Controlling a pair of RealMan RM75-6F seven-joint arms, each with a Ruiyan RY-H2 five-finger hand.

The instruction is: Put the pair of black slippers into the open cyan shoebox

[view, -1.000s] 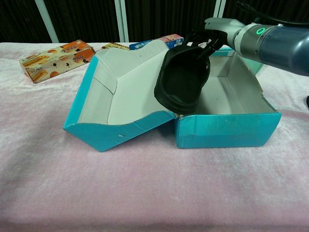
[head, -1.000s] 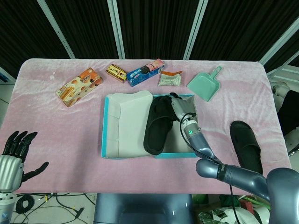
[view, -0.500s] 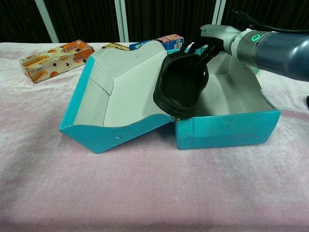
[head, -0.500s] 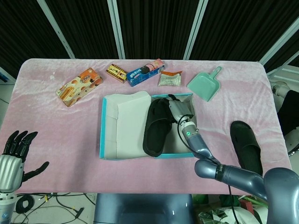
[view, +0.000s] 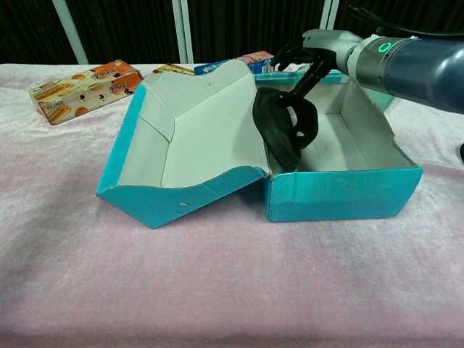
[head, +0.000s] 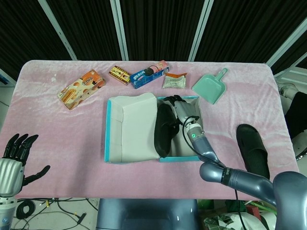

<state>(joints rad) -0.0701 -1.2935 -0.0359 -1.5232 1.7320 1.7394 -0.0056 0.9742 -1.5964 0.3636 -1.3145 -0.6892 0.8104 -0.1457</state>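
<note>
- My left hand (head: 17,158) hangs at the near left corner, over the table, fingers spread apart and grasping nothing.
- The table (head: 57,129) carries a pink cloth.
- An orange snack box (head: 81,89) lies at the far left of the table; in the chest view it shows at (view: 85,88).
- A small brown box (head: 119,74) and a blue biscuit pack (head: 149,74) lie side by side along the far edge.
- The cyan shoebox (head: 111,125) stands open at the table's middle, its hinged lid (view: 188,141) folded out to the left with the pale inside facing up.
- One black slipper (view: 284,130) stands on its edge inside the shoebox, tilted, against the left wall where the lid joins.
- My right hand (view: 303,58) is over the far part of the shoebox, fingers open clear of the slipper, only the thumb at it.
- A silver snack packet (head: 173,81) lies just beyond the shoebox's far wall.
- A mint-green dustpan (head: 209,86) lies to the right of that packet, handle pointing to the far right.
- The second black slipper (head: 252,148) lies flat on the cloth at the near right, well apart from the shoebox, sole down.
</note>
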